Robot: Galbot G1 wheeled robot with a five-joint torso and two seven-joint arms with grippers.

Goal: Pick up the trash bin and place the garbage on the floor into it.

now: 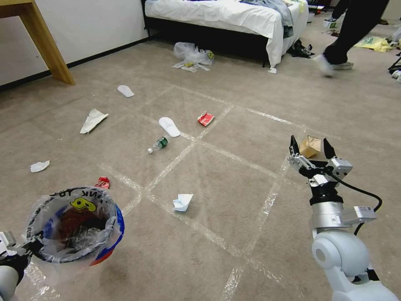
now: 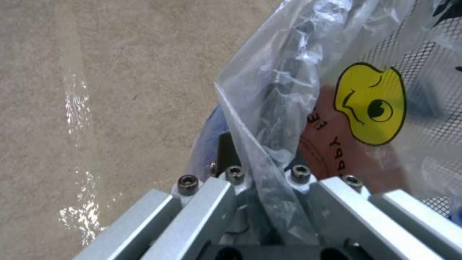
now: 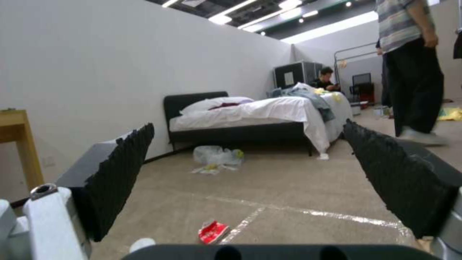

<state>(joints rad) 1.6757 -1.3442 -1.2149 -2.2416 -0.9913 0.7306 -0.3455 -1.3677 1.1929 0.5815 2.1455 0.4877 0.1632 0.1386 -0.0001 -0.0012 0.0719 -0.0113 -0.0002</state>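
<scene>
My left pincer (image 1: 31, 246) is clenched on the rim of the trash bin (image 1: 75, 225), which hangs above the floor (image 1: 234, 200) at my lower left. My right pincer (image 1: 313, 147) is spread wide above the brown paper bag (image 1: 310, 146); slippers, bottle and wrappers lie scattered ahead.

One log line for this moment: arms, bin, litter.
left gripper: shut on rim of red round bag-lined trash bin, held up | right gripper: open, empty, hanging near brown paper bag | litter lying on beige carpet floor
</scene>
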